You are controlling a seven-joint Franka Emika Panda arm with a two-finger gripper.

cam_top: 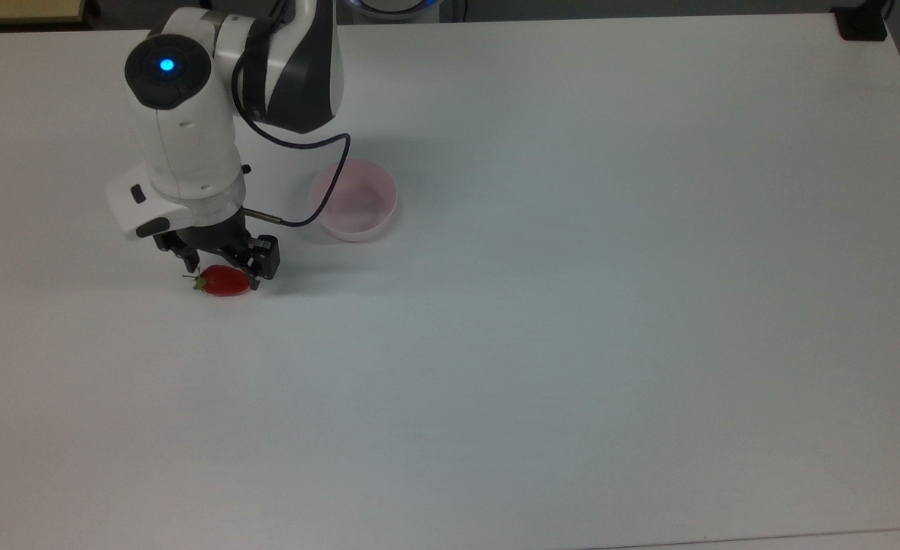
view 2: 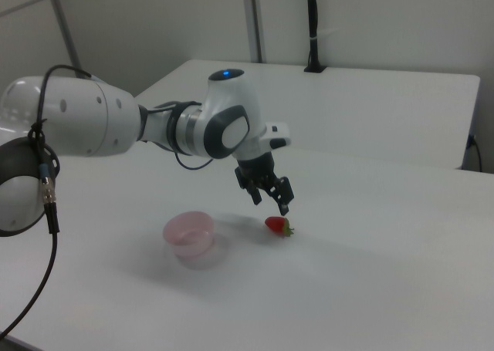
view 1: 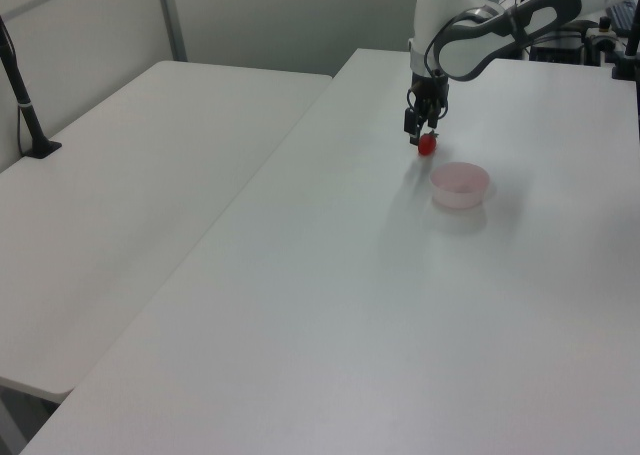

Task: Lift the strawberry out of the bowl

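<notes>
The red strawberry (cam_top: 223,281) lies on its side on the white table (cam_top: 572,305), to the top view's left of the pale pink bowl (cam_top: 354,200), with its stem pointing to the top view's left. The bowl holds nothing. My gripper (cam_top: 225,263) hangs just above the strawberry, open, its black fingers apart and not touching the fruit. In the right view the strawberry (view 2: 278,226) rests below the gripper (view 2: 270,203), to the right view's right of the bowl (view 2: 189,234). The left view shows the strawberry (view 1: 427,145) under the gripper (view 1: 421,130), beyond the bowl (view 1: 460,184).
A second white table (view 1: 130,195) adjoins at the left view's left, carrying a black post (view 1: 25,95). A black clamp (cam_top: 862,23) sits at the table's far corner in the top view. A black cable (cam_top: 320,183) loops from the wrist over the bowl's rim.
</notes>
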